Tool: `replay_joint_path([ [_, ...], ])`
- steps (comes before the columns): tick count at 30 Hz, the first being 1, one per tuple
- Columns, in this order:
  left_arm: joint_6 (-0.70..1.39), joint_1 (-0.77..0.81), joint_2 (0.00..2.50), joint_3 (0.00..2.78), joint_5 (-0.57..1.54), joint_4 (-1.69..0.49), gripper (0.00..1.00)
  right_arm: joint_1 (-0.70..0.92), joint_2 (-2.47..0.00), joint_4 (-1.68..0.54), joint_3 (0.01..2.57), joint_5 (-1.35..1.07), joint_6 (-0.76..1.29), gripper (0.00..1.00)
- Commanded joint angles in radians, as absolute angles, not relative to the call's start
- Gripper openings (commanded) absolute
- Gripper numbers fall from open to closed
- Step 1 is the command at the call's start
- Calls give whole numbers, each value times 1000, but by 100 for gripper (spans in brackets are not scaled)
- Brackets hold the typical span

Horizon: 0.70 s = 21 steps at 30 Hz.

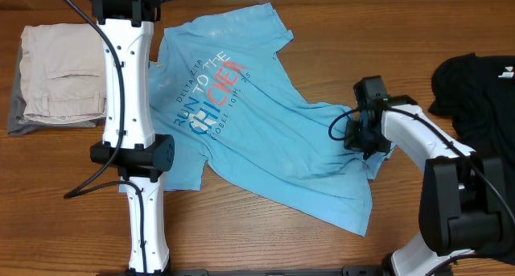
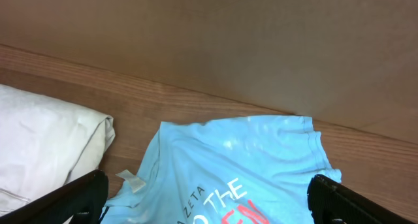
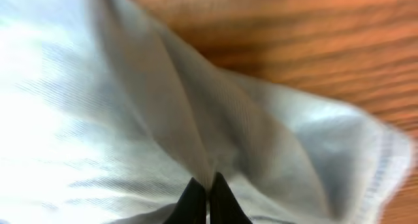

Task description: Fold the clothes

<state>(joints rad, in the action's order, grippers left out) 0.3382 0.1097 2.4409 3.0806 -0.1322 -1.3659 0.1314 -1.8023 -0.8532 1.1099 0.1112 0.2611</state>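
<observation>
The clothes, a light blue T-shirt (image 1: 257,123) with white, dark blue and red lettering, lie spread and rumpled on the wooden table. At the shirt's right edge my right gripper (image 1: 367,144) is down on the cloth. In the right wrist view its fingertips (image 3: 208,188) are pressed together, shut on a raised fold of the shirt (image 3: 98,119). My left gripper (image 2: 208,188) hangs open above the shirt's upper part (image 2: 248,159), its two dark fingers (image 2: 78,198) wide apart with nothing between them.
A folded beige garment (image 1: 60,75) rests on a grey cloth at the table's left, also showing as the beige garment (image 2: 46,145) in the left wrist view. A black garment (image 1: 475,87) lies at the right. The left arm (image 1: 129,107) stretches over the shirt's left side.
</observation>
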Motion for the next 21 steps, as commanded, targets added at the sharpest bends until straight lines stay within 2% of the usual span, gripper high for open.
replay_joint_path([
  [1, 348, 112, 2449, 3078, -138, -1365, 100, 130, -1797, -870, 1203, 193, 263, 4],
  [6, 348, 112, 2449, 3078, -138, -1365, 100, 109, -1797, -855, 1253, 281, 262, 4],
  [14, 348, 112, 2449, 3078, -138, -1365, 100, 6, -1798, -744, 1251, 288, 255, 4],
  [21, 348, 112, 2449, 3078, -138, -1365, 100, -62, -1798, -574, 1241, 287, 255, 4],
])
